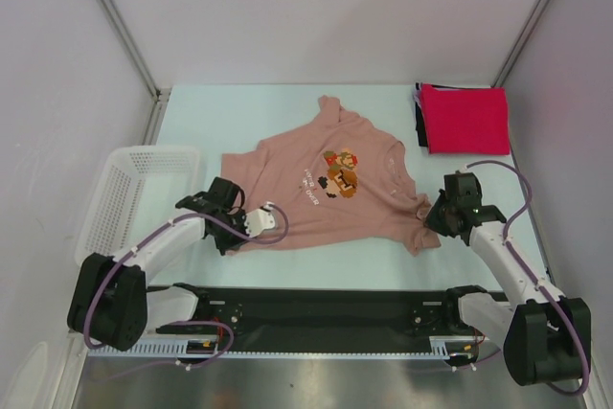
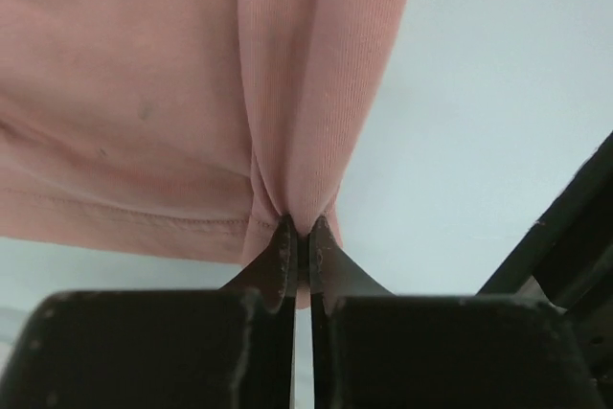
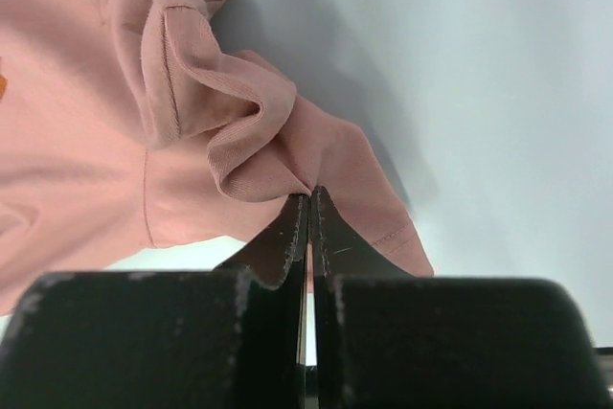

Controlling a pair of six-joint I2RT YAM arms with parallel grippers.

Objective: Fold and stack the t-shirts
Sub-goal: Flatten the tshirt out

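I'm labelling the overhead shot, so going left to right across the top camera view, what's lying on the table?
white basket → pink t-shirt → folded red shirt

The left arm (image 1: 163, 241) reaches forward and inward from its base, wrist low over the table. The left gripper (image 2: 298, 227) has its dark fingers pressed together, pinching a fold at the hem of the dusty-pink t-shirt (image 2: 144, 93). The right arm (image 1: 508, 256) angles inward from its base, wrist tipped down. The right gripper (image 3: 308, 196) is likewise clamped, its tips nipping a bunched sleeve of the same shirt.
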